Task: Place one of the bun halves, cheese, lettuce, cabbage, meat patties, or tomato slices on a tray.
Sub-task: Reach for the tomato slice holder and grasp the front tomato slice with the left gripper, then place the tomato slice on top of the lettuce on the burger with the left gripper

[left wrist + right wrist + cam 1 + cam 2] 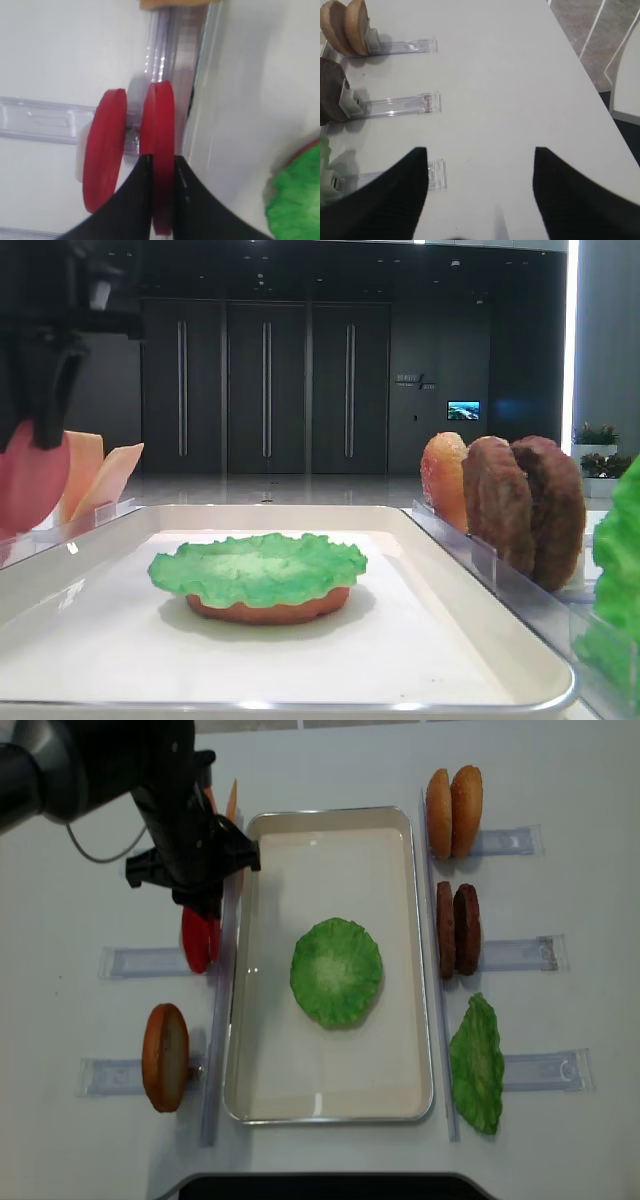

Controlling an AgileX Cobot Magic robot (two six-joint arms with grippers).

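Red tomato slice (159, 150) stands upright, pinched in the left gripper (161, 172).

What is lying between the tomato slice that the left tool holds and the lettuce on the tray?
In the overhead view, only the clear plastic rail, the tray rim and bare tray floor separate the tomato slice, held by the left tool, from the lettuce.

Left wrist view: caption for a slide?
Left pincer shut on one upright tomato slice, a second slice beside it.
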